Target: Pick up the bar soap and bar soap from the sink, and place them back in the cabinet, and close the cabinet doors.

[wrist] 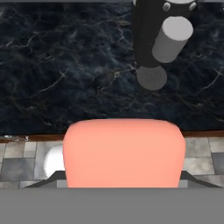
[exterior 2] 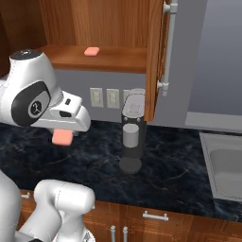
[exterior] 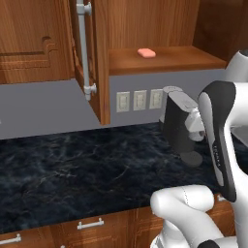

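Note:
One salmon-pink bar soap lies flat on the shelf of the open wooden cabinet. My gripper is shut on the other bar soap and holds it above the dark counter, left of and below the shelf. That bar shows between the fingertips in the hand view. Both cabinet doors stand open: the left door and the right door, each with a long silver handle. The grey sink is at the far right.
A dark coffee machine stands on the black marble counter under the cabinet's right half. Wall outlets sit below the shelf. Low cabinets with short handles run under the counter edge.

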